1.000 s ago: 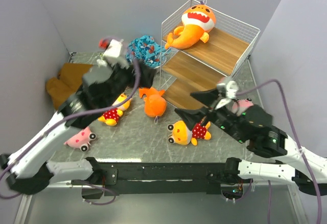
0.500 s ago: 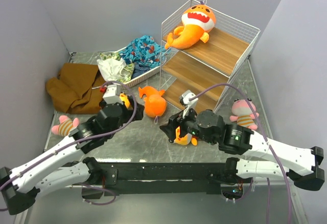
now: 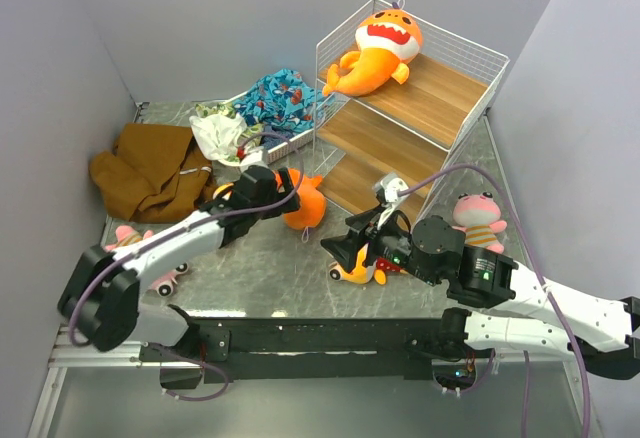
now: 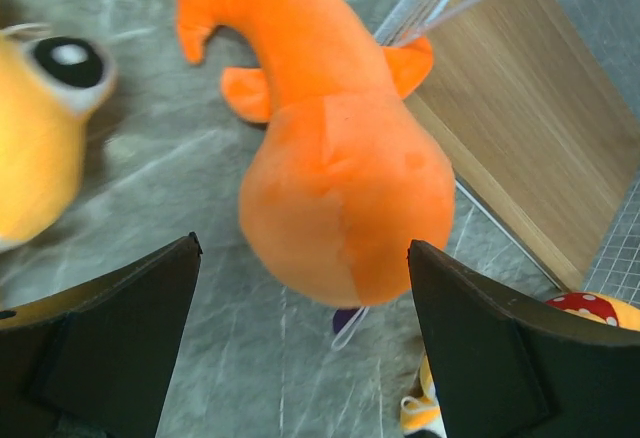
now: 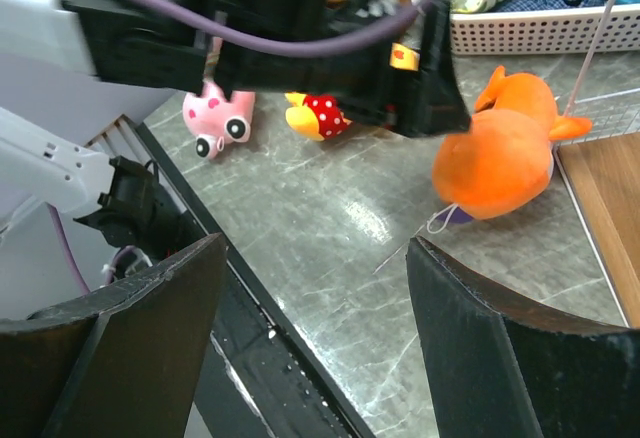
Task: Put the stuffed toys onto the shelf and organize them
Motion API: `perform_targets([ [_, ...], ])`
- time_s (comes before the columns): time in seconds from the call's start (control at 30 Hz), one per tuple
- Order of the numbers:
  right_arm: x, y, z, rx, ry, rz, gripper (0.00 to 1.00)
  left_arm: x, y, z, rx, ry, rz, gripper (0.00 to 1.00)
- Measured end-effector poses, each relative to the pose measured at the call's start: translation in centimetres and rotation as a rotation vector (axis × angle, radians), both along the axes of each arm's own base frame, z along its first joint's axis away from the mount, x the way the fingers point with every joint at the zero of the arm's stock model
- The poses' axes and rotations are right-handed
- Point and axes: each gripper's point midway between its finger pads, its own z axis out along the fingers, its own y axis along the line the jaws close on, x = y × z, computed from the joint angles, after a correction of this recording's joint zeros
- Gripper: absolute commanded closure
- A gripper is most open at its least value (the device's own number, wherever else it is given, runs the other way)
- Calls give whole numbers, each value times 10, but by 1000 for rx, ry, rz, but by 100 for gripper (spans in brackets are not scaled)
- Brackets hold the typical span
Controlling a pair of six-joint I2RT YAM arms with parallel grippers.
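orange shark plush (image 4: 340,168): smooth fabric, fat round body, tapering tail, small fins. lies on grey table (image 3: 275,258) just beside shelf (image 3: 370,143) bottom plank. left gripper (image 4: 302,248) jaws spread wide over it, not gripping. right gripper (image 5: 315,248) released, empty.

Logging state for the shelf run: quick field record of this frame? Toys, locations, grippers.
shelf: orange shark on top tier
table: second shark, near doll, far doll, right pink plush, left pink plush
left gripper: open, empty, facing second shark
right gripper: open, empty, by near doll
toys left to shelve: five
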Motion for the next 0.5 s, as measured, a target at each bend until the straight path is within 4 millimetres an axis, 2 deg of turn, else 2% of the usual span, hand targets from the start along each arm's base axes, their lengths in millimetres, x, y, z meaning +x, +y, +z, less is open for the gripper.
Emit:
perform_targets([
  [0.03, 0, 0, 0, 2, -1, 0, 20, 3, -6, -5, -1, 8, -15, 11],
  [0.13, 0, 0, 0, 3, -5, 0, 21, 12, -16, -15, -7, 22, -42, 24],
  [0.17, 0, 0, -1, 2, -5, 0, 21, 15, -20, -19, -10, 29, -51, 39],
  [0.23, 0, 0, -2, -4, -7, 1, 21, 20, -26, -26, -11, 40, -68, 55],
  [0.27, 0, 0, -3, -6, -9, 1, 21, 22, -28, -29, -15, 46, -75, 71],
  [0.33, 1, -1, -3, -7, -10, 0, 22, 24, -34, -36, -19, 56, -100, 85],
  [0.37, 1, -1, -3, -8, -11, -1, 23, 24, -35, -38, -19, 60, -110, 98],
  [0.5, 2, -1, -3, 5, 5, -15, 24, 20, -38, -34, -36, 63, -141, 99],
])
